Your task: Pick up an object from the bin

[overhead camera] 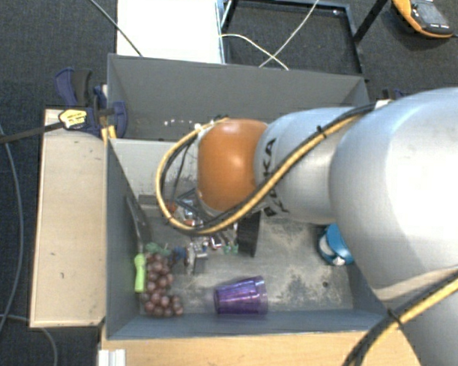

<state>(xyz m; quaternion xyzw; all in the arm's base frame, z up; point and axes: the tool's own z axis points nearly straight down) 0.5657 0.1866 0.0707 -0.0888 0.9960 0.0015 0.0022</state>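
Just right of the dark grape bunch (159, 283), the claw (197, 255) is hanging low; its opening cannot be told.

Mostly hidden under the orange wrist cover (230, 163): the end effector (198, 254), too small and cluttered to read. Half covered by the arm (379, 191), at the right: a blue and white thing (333, 247). Top tucked beneath the wrist: a black block (248, 239). Arm cut off at the right edge.
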